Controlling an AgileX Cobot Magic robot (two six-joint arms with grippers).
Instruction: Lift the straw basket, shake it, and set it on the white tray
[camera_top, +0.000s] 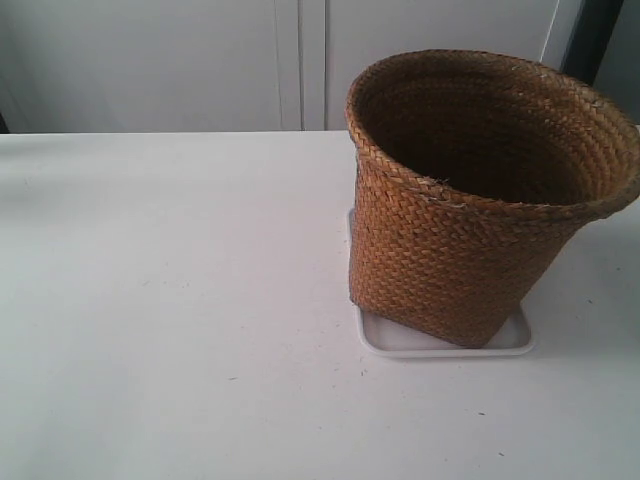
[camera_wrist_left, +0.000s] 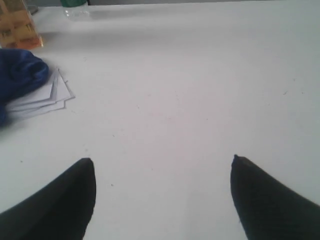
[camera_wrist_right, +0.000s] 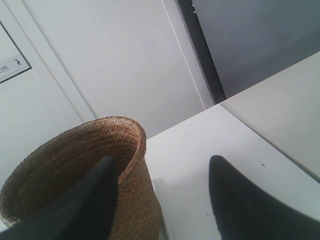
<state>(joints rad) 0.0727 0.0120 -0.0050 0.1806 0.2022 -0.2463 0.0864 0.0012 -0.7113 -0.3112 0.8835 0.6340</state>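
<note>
The white table spreads beneath me. The straw basket stands upright on the white tray, covering most of it. My right gripper is spread wide beside the basket's rim, gripping nothing. My left gripper gapes likewise over the table.

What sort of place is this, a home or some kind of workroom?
Probably a plain office or lab workroom, not a home: a white table, flat white wall panels behind it, and a stack of paper sheets. The straw basket on the white tray looks like a test prop.
</note>
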